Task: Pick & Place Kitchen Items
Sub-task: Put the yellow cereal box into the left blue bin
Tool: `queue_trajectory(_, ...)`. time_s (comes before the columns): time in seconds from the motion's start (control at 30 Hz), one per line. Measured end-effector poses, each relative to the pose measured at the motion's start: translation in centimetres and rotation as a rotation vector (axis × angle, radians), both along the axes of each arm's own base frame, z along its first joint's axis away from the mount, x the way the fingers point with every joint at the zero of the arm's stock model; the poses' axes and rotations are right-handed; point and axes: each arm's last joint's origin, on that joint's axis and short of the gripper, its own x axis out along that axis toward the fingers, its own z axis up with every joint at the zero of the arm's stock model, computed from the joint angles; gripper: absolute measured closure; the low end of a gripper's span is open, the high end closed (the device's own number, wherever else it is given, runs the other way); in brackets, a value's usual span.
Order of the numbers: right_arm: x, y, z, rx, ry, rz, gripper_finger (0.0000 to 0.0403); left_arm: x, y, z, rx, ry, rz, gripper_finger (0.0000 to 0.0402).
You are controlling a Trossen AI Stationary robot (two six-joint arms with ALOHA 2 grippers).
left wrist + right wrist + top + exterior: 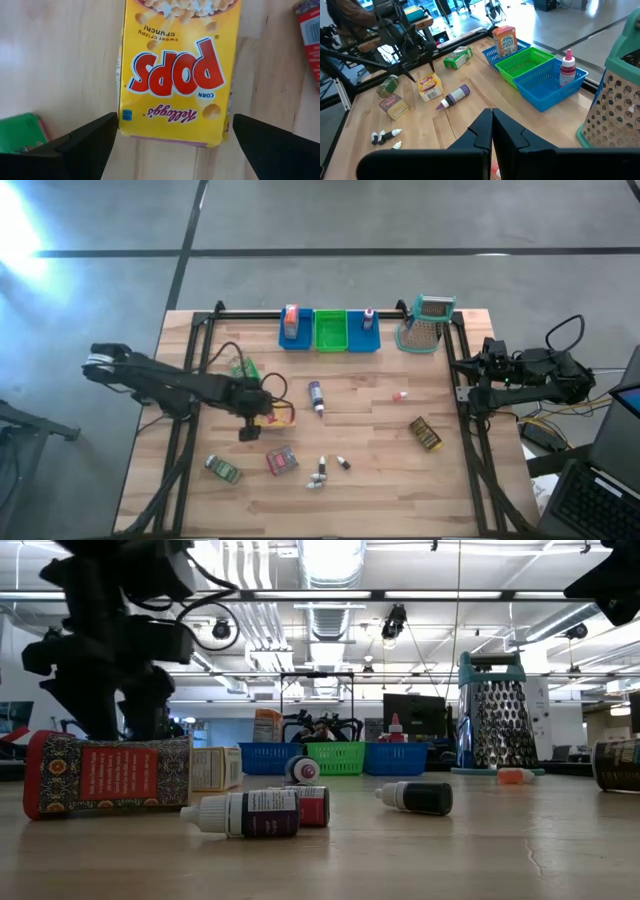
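Observation:
My left gripper (pixel 175 122) is open and points down over the yellow-red Corn Pops box (pixel 177 70), which lies flat on the table. One finger stands on each side of the box's near end, with a thin gap to each. In the high view this gripper (pixel 258 418) is left of centre, beside the box (pixel 279 417). My right gripper (pixel 492 125) is shut and waits at the table's right edge (pixel 490 375). Lying loose on the table are a purple bottle (pixel 316 395), a green packet (pixel 243 368), a pink-red packet (pixel 282 461), a brown packet (pixel 425 433) and small bottles (pixel 320 471).
A blue bin (pixel 295 338), a green bin (pixel 330 332) and another blue bin (pixel 363 338) stand along the far edge. An orange box (pixel 291 320) and a red-capped bottle (pixel 369 317) sit in the blue ones. The metal grater (pixel 428 325) stands to their right. A green-labelled jar (pixel 222 469) lies near-left.

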Motion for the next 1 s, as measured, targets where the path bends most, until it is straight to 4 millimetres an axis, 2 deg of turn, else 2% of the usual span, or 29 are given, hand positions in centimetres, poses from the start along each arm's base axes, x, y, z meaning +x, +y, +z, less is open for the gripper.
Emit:
queue_trajectory(0.2,0.0,0.0,0.0,0.000,0.000,0.000,0.0394,-2.1,0.3,-0.1,-0.025,-0.114,0.028,0.0001)
queue_trajectory(0.43,0.0,0.0,0.0,0.000,0.000,0.000,0.0394,-3.0,0.4,-1.4,-0.012,-0.299,-0.003,0.0001)
queue_trajectory(1.0,0.0,0.0,0.0,0.000,0.000,0.000,0.0394,-2.9,0.5,-2.4,0.009,-0.294,0.038,0.0001)
